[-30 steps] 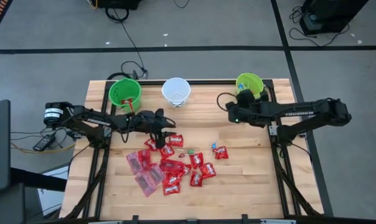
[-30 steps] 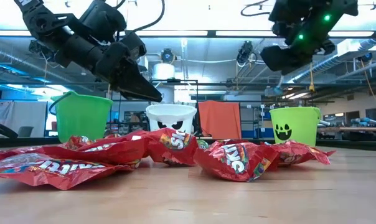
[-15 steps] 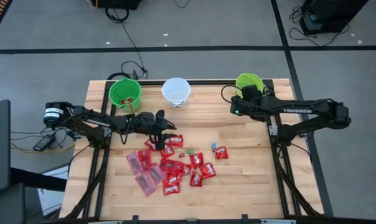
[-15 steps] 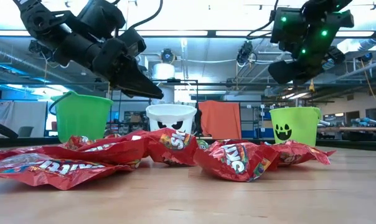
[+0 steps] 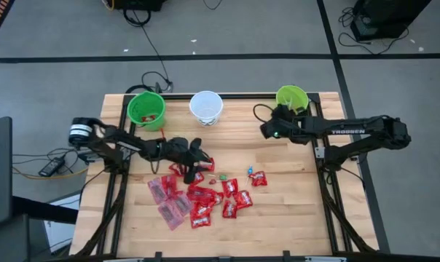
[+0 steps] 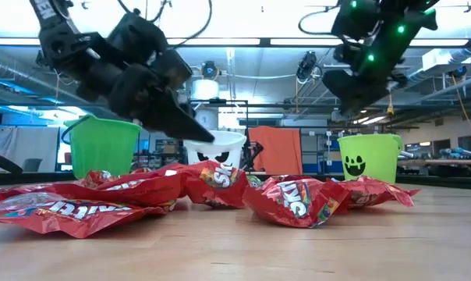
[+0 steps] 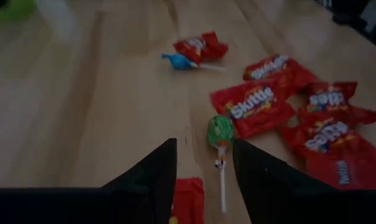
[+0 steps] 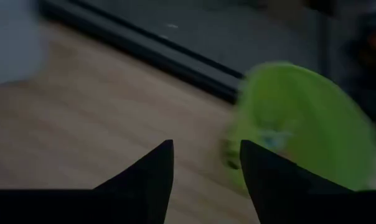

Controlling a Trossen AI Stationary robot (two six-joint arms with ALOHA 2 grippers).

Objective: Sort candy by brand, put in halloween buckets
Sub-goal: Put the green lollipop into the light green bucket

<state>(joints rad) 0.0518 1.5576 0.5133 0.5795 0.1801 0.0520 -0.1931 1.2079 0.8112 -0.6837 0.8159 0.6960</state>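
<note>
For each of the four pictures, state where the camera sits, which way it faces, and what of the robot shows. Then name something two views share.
High view: overhead, facing straight down; both arms, left tool, right tool.
Low view: table height, facing level across; both arms overhead.
Left wrist view: on the left arm, facing the green lollipop; open fingers.
Right wrist view: on the right arm, facing the green bucket; open fingers.
Shared: the white bucket, high and low views.

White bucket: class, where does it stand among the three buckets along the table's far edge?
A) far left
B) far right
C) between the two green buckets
C: the high view shows the white bucket with one green bucket on each side.
</note>
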